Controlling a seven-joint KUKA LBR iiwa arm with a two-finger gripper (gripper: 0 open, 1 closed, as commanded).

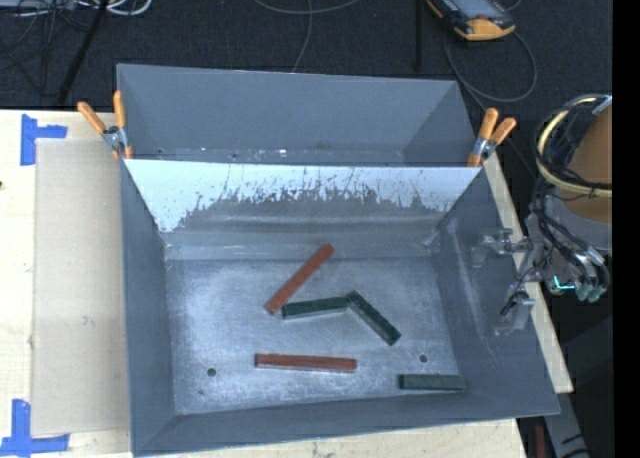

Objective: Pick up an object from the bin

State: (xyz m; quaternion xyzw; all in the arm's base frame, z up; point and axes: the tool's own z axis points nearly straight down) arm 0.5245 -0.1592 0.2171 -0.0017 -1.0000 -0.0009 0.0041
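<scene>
Gripper (pixel 515 291) at the far right, hanging over the sloping right-hand wall of the grey metal bin (pixel 300 126), just inside the rim, with the tan-covered arm (pixel 590 161) and looped cables behind it; impossible to tell whether spread or pressed together, its metal parts bunched against the grey wall. Well apart from everything on the bin floor. Five thin flat sticks lying loose on that floor, described from left to right. First, a flat red-brown stick (pixel 305 362) near the front, lying level and roughly parallel to the near wall. Above it, closer to the middle, a tilted red-brown stick (pixel 300 278), low end at the left, rising toward the upper right and the back wall. Just beside that low end, the left tip of a level dark green stick (pixel 315 309); touching or merely close, hard to say. Joined at its right tip, a sloping dark green stick (pixel 375 318), running down to the right, the pair making a shallow upside-down V in the middle of the floor. Last, a short dark green stick (pixel 432 382) lying level in the front right corner, close to the foot of the right wall. Nearest of the five to the gripper, yet clearly apart from it and lower in the bin. Floor pale, scuffed and speckled around all five.
</scene>
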